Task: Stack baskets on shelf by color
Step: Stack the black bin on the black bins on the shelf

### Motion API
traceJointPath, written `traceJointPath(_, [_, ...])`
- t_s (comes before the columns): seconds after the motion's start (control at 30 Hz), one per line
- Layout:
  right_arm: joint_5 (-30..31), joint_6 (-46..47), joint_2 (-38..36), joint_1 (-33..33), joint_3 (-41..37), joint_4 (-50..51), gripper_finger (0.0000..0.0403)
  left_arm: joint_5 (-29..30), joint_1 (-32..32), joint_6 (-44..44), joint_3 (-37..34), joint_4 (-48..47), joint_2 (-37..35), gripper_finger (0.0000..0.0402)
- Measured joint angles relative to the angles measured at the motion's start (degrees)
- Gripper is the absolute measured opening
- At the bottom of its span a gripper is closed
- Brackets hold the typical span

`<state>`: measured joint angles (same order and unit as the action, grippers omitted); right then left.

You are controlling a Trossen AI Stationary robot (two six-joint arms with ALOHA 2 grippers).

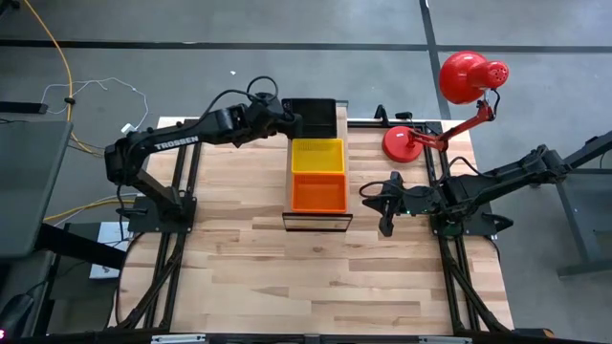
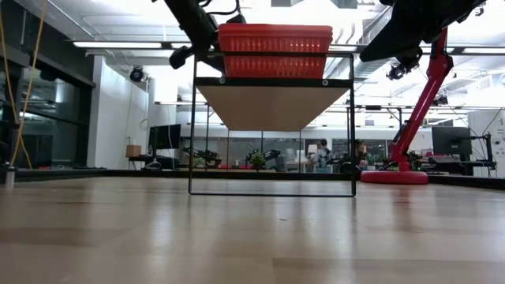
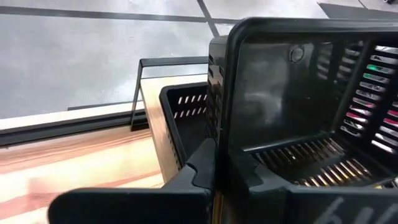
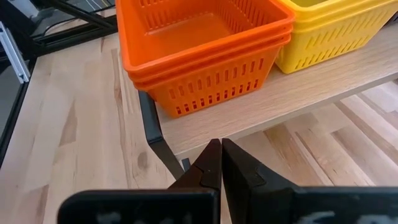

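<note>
The shelf carries an orange basket stack at its near end, a yellow stack in the middle and black baskets at its far end. My left gripper reaches in from the left at the far end and is shut on one black basket. That basket stands above another black basket resting on the shelf plank. My right gripper hovers shut to the right of the orange stack, touching nothing. The low view shows the orange stack on the shelf top. My left gripper pinches the side wall of the upper black basket, one finger outside and one inside. The fingers slant down from the table's left. This basket sits higher than the black one on the shelf; I cannot tell whether it touches it.
A red desk lamp stands with its base on the table's far right corner, close to the shelf. Bare wooden tabletop stretches in front of the shelf. The arm mounts stand at the left and right table edges.
</note>
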<state>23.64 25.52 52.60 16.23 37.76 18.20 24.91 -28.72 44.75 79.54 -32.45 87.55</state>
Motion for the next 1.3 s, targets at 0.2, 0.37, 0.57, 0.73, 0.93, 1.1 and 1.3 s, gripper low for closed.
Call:
traceJointPath(0.2, [0.0,0.0,0.0,-0.02,0.0,-0.02,0.0,-0.09,-0.01,0.03,-0.07,0.09,0.07,0.0])
traceJointPath(0.37, [-0.02,0.0,0.0,0.0,0.0,0.0,0.0,-0.24,0.01,-0.33,-0.07,0.11,0.07,0.0])
traceJointPath(0.57, [0.0,0.0,0.0,0.0,0.0,-0.02,0.0,-0.22,0.29,-0.35,-0.1,0.16,0.07,0.0])
traceJointPath(0.73, [0.0,0.0,0.0,-0.02,0.0,0.0,0.0,-0.24,0.29,-0.35,-0.1,0.16,0.07,0.0])
traceJointPath(0.93, [0.0,0.0,0.0,-0.02,0.0,-0.01,0.0,-0.59,0.29,-0.35,-0.1,0.18,0.07,0.0])
traceJointPath(1.1, [0.0,0.0,0.0,0.0,0.0,0.0,0.0,-0.74,0.29,-0.36,-0.1,0.18,0.04,0.0])
traceJointPath(1.3, [0.0,0.0,0.0,-0.02,0.0,-0.01,0.0,-0.83,0.34,-0.37,-0.1,0.18,0.04,0.0])
